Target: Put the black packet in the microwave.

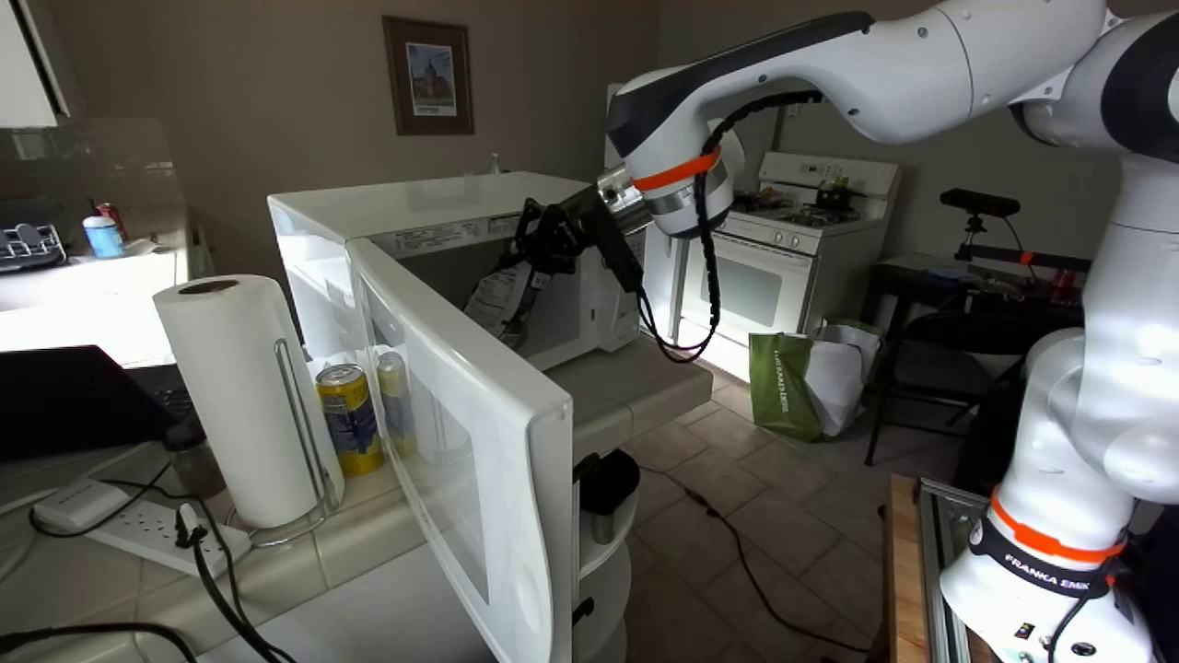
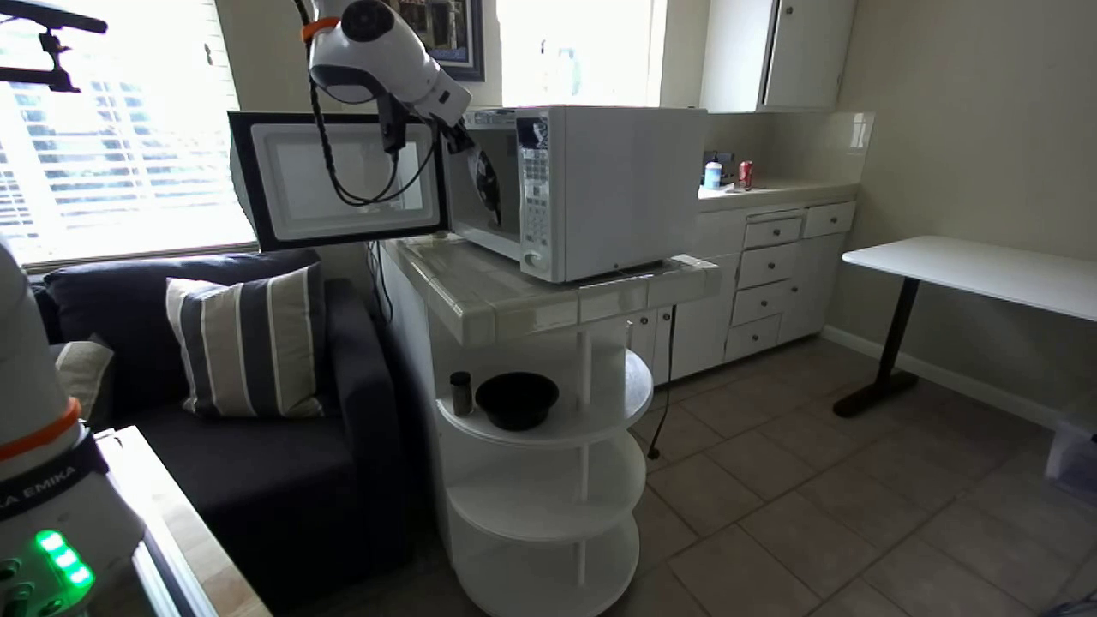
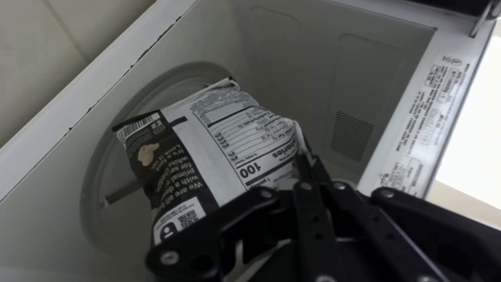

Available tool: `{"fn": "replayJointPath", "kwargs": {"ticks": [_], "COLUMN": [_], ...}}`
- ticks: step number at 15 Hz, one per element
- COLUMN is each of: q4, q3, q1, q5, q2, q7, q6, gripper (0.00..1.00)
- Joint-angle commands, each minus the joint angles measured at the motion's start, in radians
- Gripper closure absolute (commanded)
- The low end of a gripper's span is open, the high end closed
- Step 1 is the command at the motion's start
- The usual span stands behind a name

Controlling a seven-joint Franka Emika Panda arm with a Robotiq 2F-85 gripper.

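The black and white packet [image 3: 231, 145] hangs from my gripper [image 3: 307, 160], which is shut on its edge. Its printed back faces the wrist camera. The packet also shows in both exterior views [image 1: 502, 299] [image 2: 487, 182], at the open front of the white microwave [image 1: 433, 203] [image 2: 630, 188]. The gripper also shows in an exterior view [image 1: 534, 253], tilted down at the opening. In the wrist view the packet is in front of the cavity and covers part of the round turntable [image 3: 94, 168]. I cannot tell whether the packet touches it.
The microwave door [image 1: 502, 396] stands wide open. Paper towels [image 1: 244, 396] and a yellow can [image 1: 348, 419] stand behind the door on the tiled counter [image 2: 480, 283]. The control panel [image 2: 536, 193] edges the opening. A black bowl [image 2: 517, 398] sits on a shelf below.
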State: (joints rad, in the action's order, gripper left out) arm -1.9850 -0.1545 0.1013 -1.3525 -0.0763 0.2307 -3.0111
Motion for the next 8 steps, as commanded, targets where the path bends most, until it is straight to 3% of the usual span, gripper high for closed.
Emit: {"fn": "replayJointPath", "kwargs": {"ticks": [1, 4, 8], "q4": [0.038, 0.025, -0.008], "q3": [-0.002, 0.001, 0.012], "q1": [-0.013, -0.02, -0.031], "q5": [-0.101, -0.118, -0.072], "q2": [-0.065, -0.096, -0.121], "q7": [0.138, 0.167, 0.093], "q6": [0.018, 0.038, 0.114], "gripper": [1.0, 1.0, 1.0]}}
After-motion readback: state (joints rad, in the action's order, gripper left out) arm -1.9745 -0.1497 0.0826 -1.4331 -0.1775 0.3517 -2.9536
